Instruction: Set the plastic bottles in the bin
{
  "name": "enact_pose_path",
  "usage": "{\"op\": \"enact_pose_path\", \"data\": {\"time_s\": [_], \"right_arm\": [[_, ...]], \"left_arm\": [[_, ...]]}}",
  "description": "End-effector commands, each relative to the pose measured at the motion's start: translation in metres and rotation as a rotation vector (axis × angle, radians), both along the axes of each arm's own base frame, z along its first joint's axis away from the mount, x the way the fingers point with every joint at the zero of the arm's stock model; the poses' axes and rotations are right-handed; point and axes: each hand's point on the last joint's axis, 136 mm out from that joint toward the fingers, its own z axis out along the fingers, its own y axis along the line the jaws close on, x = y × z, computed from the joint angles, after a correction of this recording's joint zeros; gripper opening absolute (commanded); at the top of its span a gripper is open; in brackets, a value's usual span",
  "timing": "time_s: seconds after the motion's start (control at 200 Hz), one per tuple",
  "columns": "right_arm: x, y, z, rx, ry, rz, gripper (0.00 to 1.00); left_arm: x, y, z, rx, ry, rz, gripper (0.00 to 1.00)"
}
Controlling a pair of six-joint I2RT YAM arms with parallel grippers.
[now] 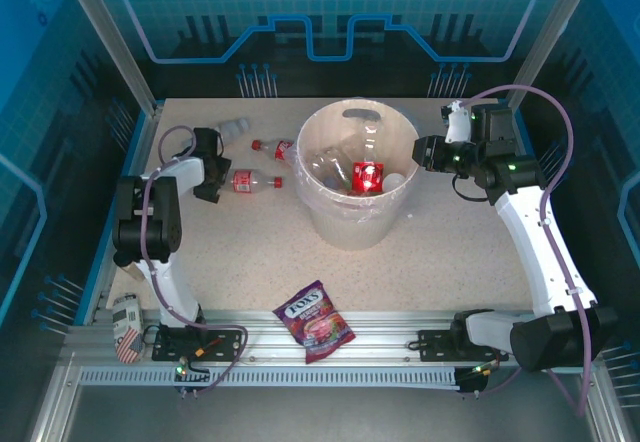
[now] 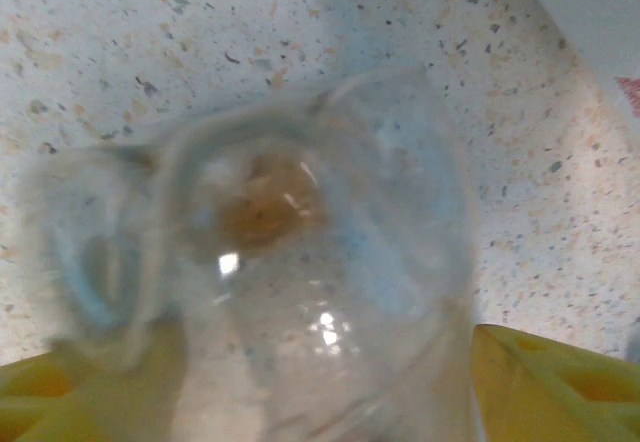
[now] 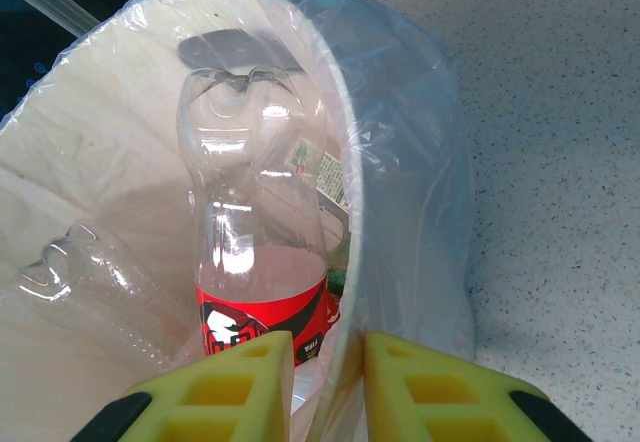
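Note:
The cream-white bin (image 1: 340,224) with its clear liner stands mid-table and holds several plastic bottles, among them a red-labelled one (image 3: 255,262) and a plain clear one (image 3: 90,282). My right gripper (image 1: 424,152) (image 3: 328,382) is shut on the bin's right rim (image 3: 345,192), one finger inside and one outside. On the table left of the bin lie a red-labelled bottle (image 1: 247,180), a second red-labelled one (image 1: 272,148) and a clear one (image 1: 232,128). My left gripper (image 1: 210,170) (image 2: 325,392) has a blurred clear bottle (image 2: 330,262) filling the gap between its yellow fingers (image 2: 560,382).
A purple-red FOX'S candy bag (image 1: 315,324) lies near the front edge. A small flag-patterned object (image 1: 128,330) rests by the left arm's base. Raised walls border the table on the left, right and back.

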Motion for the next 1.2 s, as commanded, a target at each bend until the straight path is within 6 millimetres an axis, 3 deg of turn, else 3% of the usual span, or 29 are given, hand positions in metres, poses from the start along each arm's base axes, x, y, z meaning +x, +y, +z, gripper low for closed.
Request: {"op": "enact_pose_path", "data": {"time_s": [0.0, 0.195, 0.345, 0.69, 0.775, 1.026, 1.196], "right_arm": [[-0.008, 0.012, -0.011, -0.003, 0.052, 0.055, 0.25], [-0.007, 0.013, -0.01, 0.003, 0.051, 0.057, 0.25], [-0.008, 0.013, -0.01, 0.003, 0.05, 0.054, 0.25], [-0.009, 0.012, -0.01, -0.007, 0.051, 0.05, 0.25], [-0.01, 0.011, -0.009, -0.008, 0.046, 0.049, 0.25], [-0.011, 0.012, -0.007, -0.004, 0.042, 0.051, 0.25], [-0.011, 0.012, -0.006, -0.004, 0.04, 0.052, 0.25]], "left_arm": [[-0.002, 0.001, -0.013, -0.015, 0.007, 0.022, 0.71], [-0.009, 0.002, -0.005, -0.009, -0.004, 0.03, 0.67], [-0.01, 0.001, 0.021, -0.016, -0.073, 0.031, 0.63], [-0.02, 0.008, 0.136, 0.077, -0.318, 0.003, 0.57], [-0.025, 0.007, 0.153, 0.085, -0.349, -0.01, 0.57], [-0.035, -0.006, 0.199, 0.068, -0.466, -0.06, 0.54], [-0.042, -0.024, 0.263, 0.118, -0.62, -0.141, 0.51]]}}
